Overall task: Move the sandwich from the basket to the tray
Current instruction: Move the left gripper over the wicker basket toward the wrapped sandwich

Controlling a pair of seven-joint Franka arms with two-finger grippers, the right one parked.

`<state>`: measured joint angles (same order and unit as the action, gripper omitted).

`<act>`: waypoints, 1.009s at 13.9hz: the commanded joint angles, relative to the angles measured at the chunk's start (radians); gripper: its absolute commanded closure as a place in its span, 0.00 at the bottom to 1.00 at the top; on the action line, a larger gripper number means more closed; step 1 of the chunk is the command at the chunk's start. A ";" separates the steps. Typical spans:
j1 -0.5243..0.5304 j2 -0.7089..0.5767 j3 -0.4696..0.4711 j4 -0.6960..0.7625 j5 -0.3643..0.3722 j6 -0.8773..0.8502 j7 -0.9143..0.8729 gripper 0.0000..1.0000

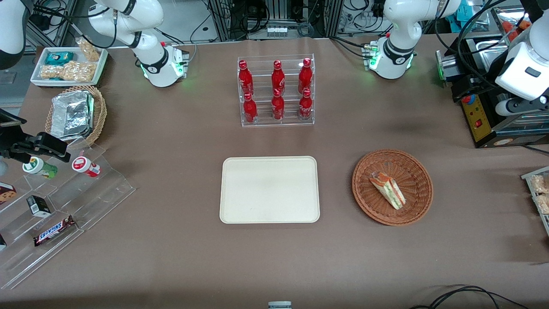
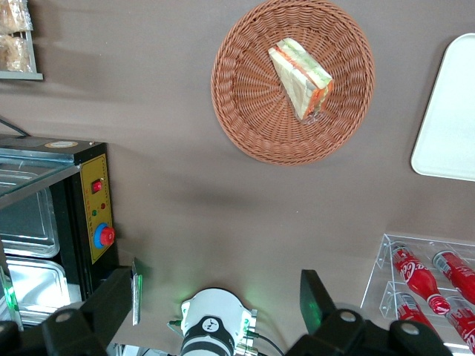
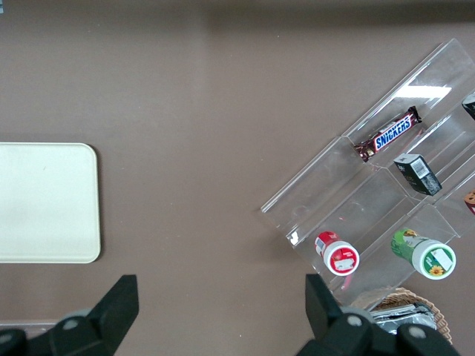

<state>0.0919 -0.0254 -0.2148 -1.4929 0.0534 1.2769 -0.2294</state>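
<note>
Sandwich (image 1: 387,189) lies in the wicker basket (image 1: 411,165) beside the empty tray (image 1: 269,189), while the hand (image 2: 223,308) hangs spread high above the worktop (image 1: 171,257); its slick wrap could slip from a shallow pinch.

On the brown surface (image 3: 208,111) I see part of the cream tray (image 3: 46,202), bare. Well apart from it stands a clear stepped rack (image 3: 386,185) holding a Snickers bar (image 3: 386,134), a small dark box (image 3: 417,174), a red-capped cup (image 3: 338,254) and a green one (image 3: 424,254).
</note>
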 commanded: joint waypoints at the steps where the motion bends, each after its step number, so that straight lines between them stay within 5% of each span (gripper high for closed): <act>1: 0.019 -0.045 -0.012 -0.052 -0.012 0.010 0.022 0.00; 5: 0.015 -0.045 -0.014 -0.130 -0.012 0.073 0.016 0.00; 10: 0.009 -0.013 -0.034 -0.427 -0.015 0.433 -0.007 0.00; 14: 0.014 0.142 -0.063 -0.466 -0.012 0.605 -0.094 0.00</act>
<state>0.0924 0.0564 -0.2655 -1.9621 0.0464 1.8330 -0.2848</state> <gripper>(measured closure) 0.000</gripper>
